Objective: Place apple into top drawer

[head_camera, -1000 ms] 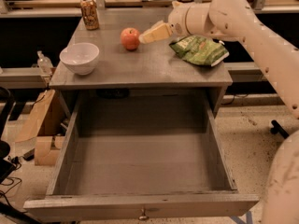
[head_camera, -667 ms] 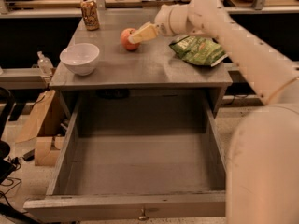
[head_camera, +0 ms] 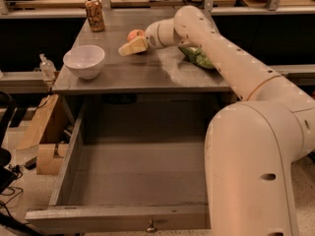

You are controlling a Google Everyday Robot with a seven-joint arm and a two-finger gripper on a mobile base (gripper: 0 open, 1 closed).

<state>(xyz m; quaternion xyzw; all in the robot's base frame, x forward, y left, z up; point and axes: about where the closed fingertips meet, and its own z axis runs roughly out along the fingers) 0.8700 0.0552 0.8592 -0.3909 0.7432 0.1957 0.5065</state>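
Observation:
The apple [head_camera: 134, 34], small and red-orange, sits on the grey table top [head_camera: 147, 73] toward the back. My gripper [head_camera: 131, 47] has reached in from the right and is right at the apple, just in front of it, covering its lower part. I cannot tell whether it touches the apple. The top drawer [head_camera: 118, 218] is pulled wide open below the table top. Its grey inside holds nothing, and a small brass knob [head_camera: 150, 226] is on its front panel.
A white bowl [head_camera: 84, 60] stands at the table's left front, a drink can [head_camera: 94, 14] at the back left, and a green bag [head_camera: 197, 57] lies behind my arm on the right. A small bottle [head_camera: 47, 65] and cardboard boxes [head_camera: 42, 132] are left of the drawer.
My gripper has moved left from beside the apple to right over its front. My arm now fills much more of the right side. The apple, bowl and drawer have not moved.

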